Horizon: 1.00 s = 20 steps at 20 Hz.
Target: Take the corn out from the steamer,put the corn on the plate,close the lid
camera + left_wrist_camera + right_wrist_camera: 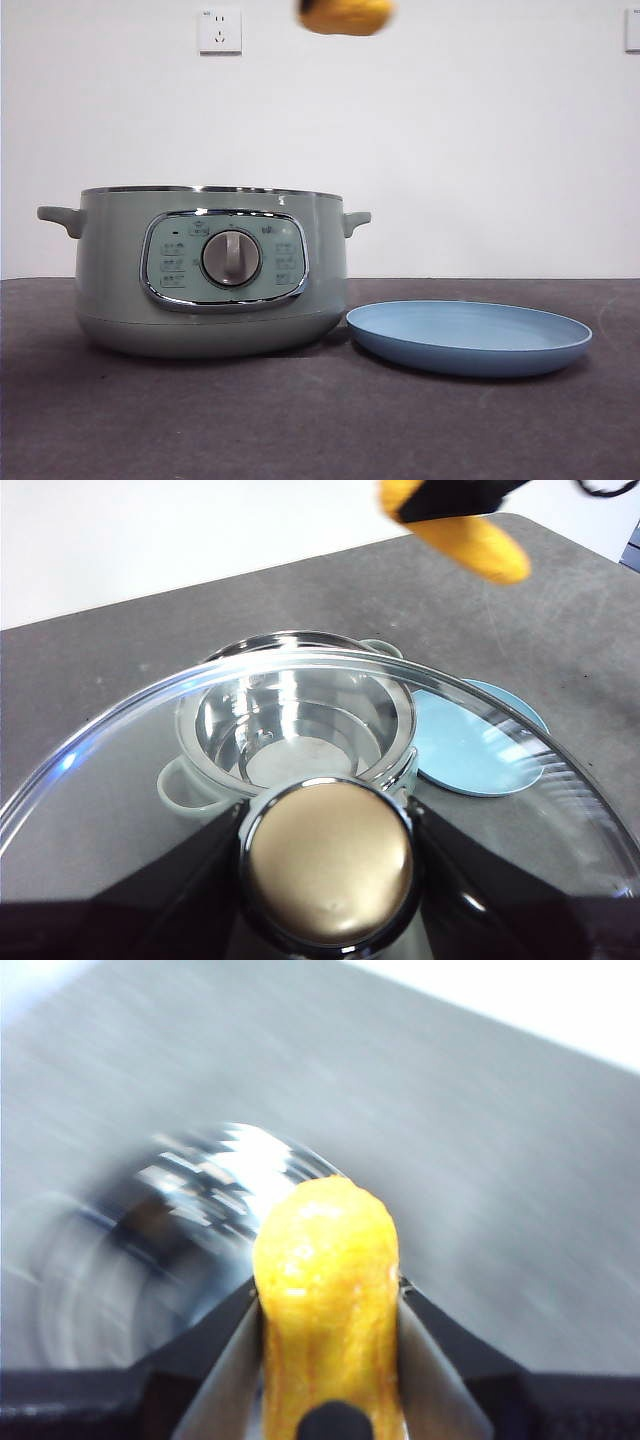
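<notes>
The yellow-orange corn (pixel 325 1300) is clamped between the jaws of my right gripper (pixel 328 1350), high above the steamer; its lower end shows at the top edge of the front view (pixel 345 14) and in the left wrist view (pixel 470 540). The sage-green steamer (pixel 215 270) stands open at the left, its bare steel inside showing in the left wrist view (pixel 295 725). My left gripper (pixel 328 865) is shut on the lid's knob (pixel 328 860) and holds the glass lid (pixel 120 770) above the pot. The light-blue plate (pixel 468 337) lies right of the steamer, also in the left wrist view (pixel 465 750).
The dark grey table (pixel 320 420) runs under both things. A white wall with a socket (pixel 220 30) stands behind. The right wrist view is blurred by motion.
</notes>
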Motion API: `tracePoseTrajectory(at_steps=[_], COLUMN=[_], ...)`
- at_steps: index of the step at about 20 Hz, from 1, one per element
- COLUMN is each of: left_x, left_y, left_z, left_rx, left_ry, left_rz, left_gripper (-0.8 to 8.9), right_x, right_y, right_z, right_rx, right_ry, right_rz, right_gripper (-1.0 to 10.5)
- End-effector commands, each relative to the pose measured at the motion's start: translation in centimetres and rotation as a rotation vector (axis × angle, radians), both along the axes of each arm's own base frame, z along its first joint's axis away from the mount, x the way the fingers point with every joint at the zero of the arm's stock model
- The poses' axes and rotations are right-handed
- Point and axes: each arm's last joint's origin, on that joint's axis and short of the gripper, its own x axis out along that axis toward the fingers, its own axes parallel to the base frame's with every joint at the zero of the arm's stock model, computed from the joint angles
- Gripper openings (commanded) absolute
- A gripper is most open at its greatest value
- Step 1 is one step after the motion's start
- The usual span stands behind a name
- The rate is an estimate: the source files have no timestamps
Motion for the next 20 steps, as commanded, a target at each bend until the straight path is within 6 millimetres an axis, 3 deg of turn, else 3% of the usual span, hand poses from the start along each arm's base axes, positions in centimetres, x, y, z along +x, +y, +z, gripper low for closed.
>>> tracePoseTrajectory(at_steps=[1,5,10,15,20], left_x=[-0.3,-0.3,-0.3,-0.3,-0.2], left_y=[0.1,0.1,0.1,0.1,0.1], left_z=[0.8,0.8,0.8,0.8,0.8], left_rx=[-0.020,-0.021,-0.023,-0.026,-0.026], left_ry=[-0.069,-0.069,-0.068,-0.066,-0.065], left_rz=[-0.004,-0.004,-0.002,-0.001,-0.001], left_gripper=[-0.09,-0.09,-0.08,-0.08,-0.08], right_x=[1.4,3.5,5.2,4.7,3.5], right_y=[-2.5,-5.6,-6.6,-6.7,-7.2], right_z=[-1.0,-3.7,-11.4,-18.6,-23.6], right_rx=[-0.059,-0.044,-0.027,0.017,0.059], right_ry=[0.065,0.163,0.273,0.323,0.322], right_rz=[-0.067,-0.114,-0.151,-0.167,-0.190], right_gripper=[-0.2,-0.2,-0.2,-0.2,-0.2])
